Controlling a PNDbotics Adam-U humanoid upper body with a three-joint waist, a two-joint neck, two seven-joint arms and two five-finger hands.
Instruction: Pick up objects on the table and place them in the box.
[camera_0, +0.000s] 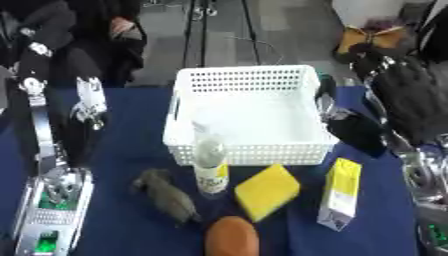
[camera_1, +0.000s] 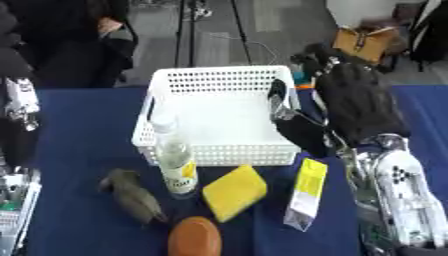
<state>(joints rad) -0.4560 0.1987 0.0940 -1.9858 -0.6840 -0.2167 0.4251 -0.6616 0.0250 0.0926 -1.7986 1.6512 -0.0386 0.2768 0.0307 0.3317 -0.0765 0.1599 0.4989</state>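
Box top: the white box is seen wide open on top, with nothing inside.
Front of box: the way is blocked by a tall bottle, a yellow sponge and a yellow-white carton.
Low things: a grey lump and an orange round thing.
Right side: the right hand is in the air near the box, higher than its wall.
Left side: open blue table.

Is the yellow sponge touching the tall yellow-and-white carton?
Apart. The right eye view shows bare blue cloth between the yellow sponge and the tall yellow-and-white carton.
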